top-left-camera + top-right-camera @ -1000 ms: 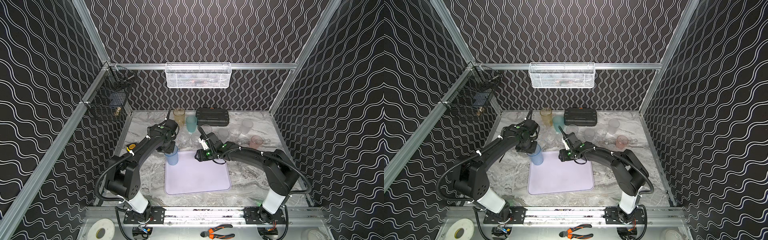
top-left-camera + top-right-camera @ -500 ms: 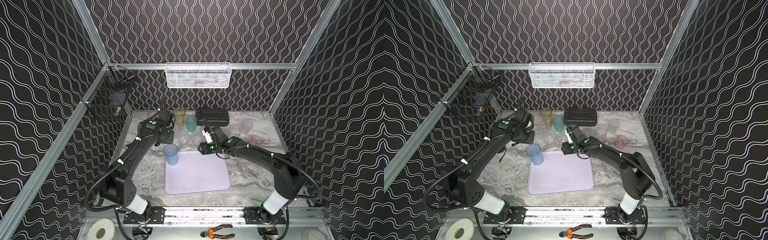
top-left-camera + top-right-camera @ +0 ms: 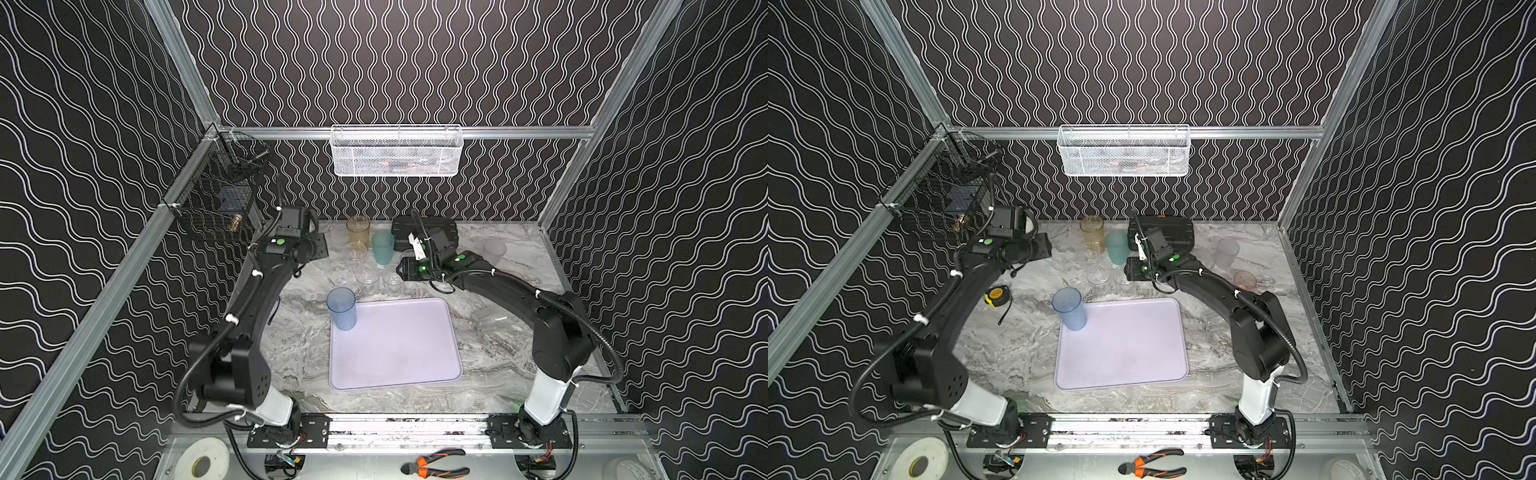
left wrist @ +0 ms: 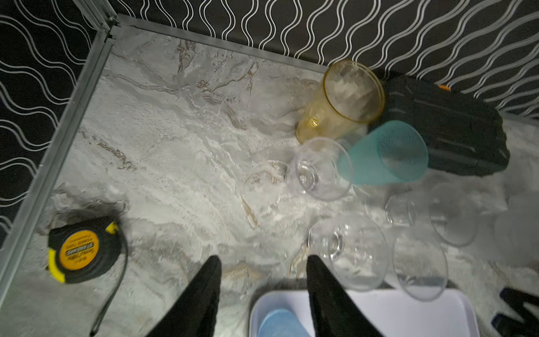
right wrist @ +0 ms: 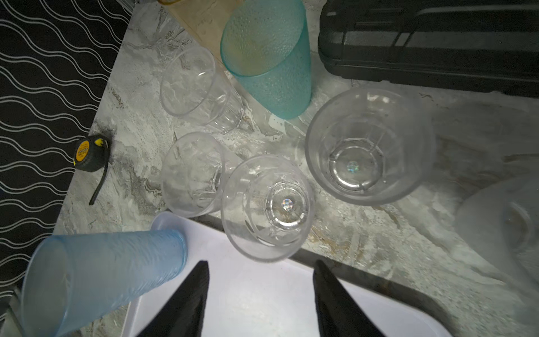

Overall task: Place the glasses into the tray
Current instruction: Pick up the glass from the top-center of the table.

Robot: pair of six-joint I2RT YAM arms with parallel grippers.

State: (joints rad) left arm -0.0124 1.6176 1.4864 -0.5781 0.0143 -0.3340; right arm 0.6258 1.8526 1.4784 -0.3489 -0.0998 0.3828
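Observation:
The lilac tray (image 3: 399, 345) (image 3: 1125, 345) lies mid-table. A blue glass (image 3: 341, 308) (image 5: 102, 277) stands upright in its far left corner. Behind the tray stand an amber glass (image 3: 358, 230), a teal glass (image 3: 382, 247) and several small clear glasses (image 3: 368, 276) (image 5: 267, 207). A frosted glass (image 3: 494, 249) and a pink glass (image 3: 1244, 280) are at the back right. My left gripper (image 4: 262, 259) is open and empty, raised behind and left of the blue glass. My right gripper (image 5: 261, 262) is open and empty above the tray's far edge, just short of a clear glass.
A black ribbed case (image 3: 1175, 232) lies against the back wall behind the teal glass. A yellow tape measure (image 3: 995, 296) sits left of the tray. A white mesh basket (image 3: 395, 151) hangs on the back rail, a black wire basket (image 3: 216, 199) on the left rail.
My left gripper let go of the blue glass, left it standing in the tray corner, and drew back towards the back left. My right gripper moved back towards the clear glasses.

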